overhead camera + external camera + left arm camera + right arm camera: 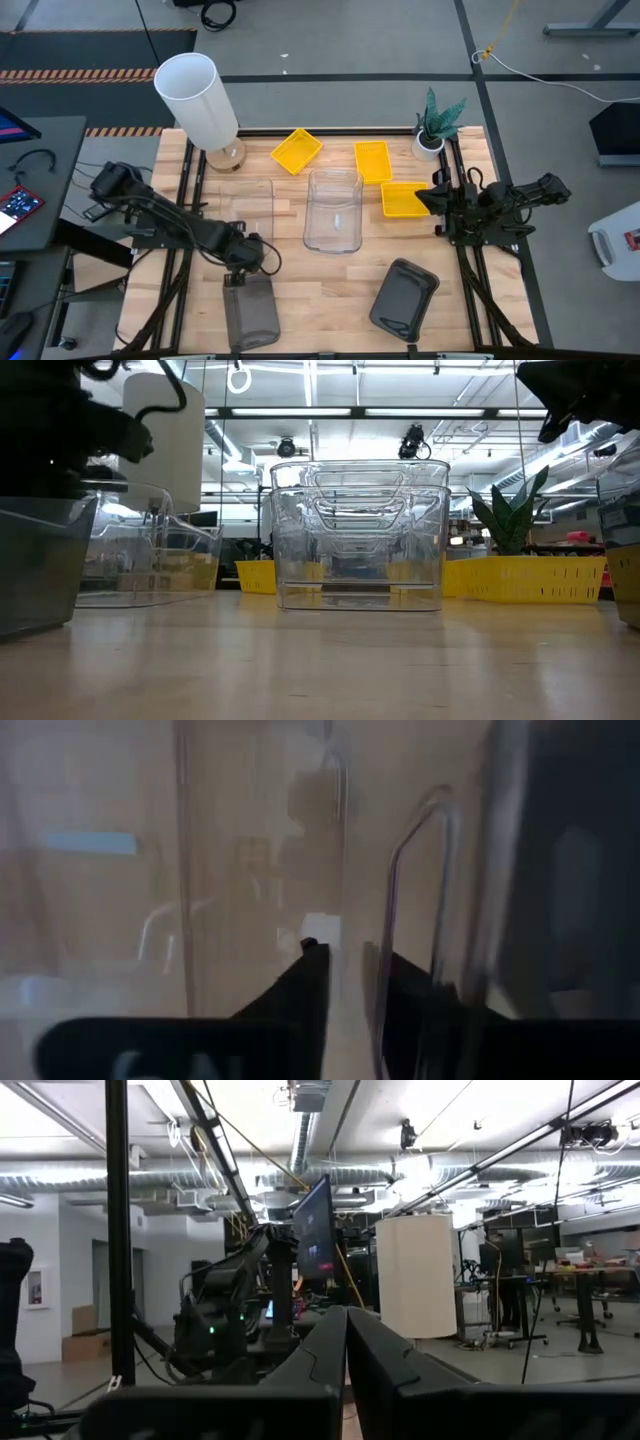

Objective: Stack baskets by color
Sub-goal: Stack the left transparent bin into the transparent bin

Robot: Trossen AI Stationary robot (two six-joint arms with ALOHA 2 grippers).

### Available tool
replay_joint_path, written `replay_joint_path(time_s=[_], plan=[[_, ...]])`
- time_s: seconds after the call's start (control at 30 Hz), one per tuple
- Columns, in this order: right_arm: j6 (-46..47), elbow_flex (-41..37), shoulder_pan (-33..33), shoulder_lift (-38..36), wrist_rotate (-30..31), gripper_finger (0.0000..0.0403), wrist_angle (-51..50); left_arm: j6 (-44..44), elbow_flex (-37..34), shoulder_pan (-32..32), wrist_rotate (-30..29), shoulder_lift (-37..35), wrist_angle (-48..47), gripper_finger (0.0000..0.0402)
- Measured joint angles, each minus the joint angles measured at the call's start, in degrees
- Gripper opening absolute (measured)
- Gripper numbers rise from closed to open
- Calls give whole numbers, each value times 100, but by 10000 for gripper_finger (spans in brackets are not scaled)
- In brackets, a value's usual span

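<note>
A: Wooden slats make up the worktop (330,275), with grey floor and cables around it. What sits at its far edge?

B: At eleven o'clock a tall white cylinder (197,97), at one o'clock a small potted plant (435,122). Three yellow baskets lie between them: one tilted at twelve (296,149), one just right of it (372,160), one at two o'clock (405,198).

A: And the middle?

B: A clear basket (334,210) stands at the centre; in the low view more clear rims show nested inside it. Another clear basket (248,205) lies at its nine o'clock, hard to make out from above.

A: The grey ones?

B: One at seven o'clock (251,310), one at five (404,295), well apart.

A: Where are the arms?

B: The left end effector (238,262) hangs over the far end of the seven o'clock grey basket, beside the left clear basket. Its wrist view shows a clear wall between the narrowly parted fingers (300,982); I cannot tell whether they grip it. The right end effector (432,199), clenched on nothing, sits at the yellow basket at two o'clock.
</note>
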Motion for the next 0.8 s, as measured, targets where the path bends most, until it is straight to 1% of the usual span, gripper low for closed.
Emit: replay_joint_path(time_s=[0.1,0.17,0.33,0.47,0.67,0.8], plan=[[2,0,0,0,0,20,0,17,1,53,116,246,12,23],[2,0,0,0,-1,21,4,68,31,58,122,326,2,10],[2,0,0,0,0,20,2,72,261,58,26,376,-316,6],[3,0,0,0,-2,22,4,50,799,58,-108,369,-791,5],[2,0,0,0,-2,22,2,14,1728,58,-179,367,-1196,4],[2,0,0,0,-2,22,2,-17,2368,58,-414,367,-1278,4]])
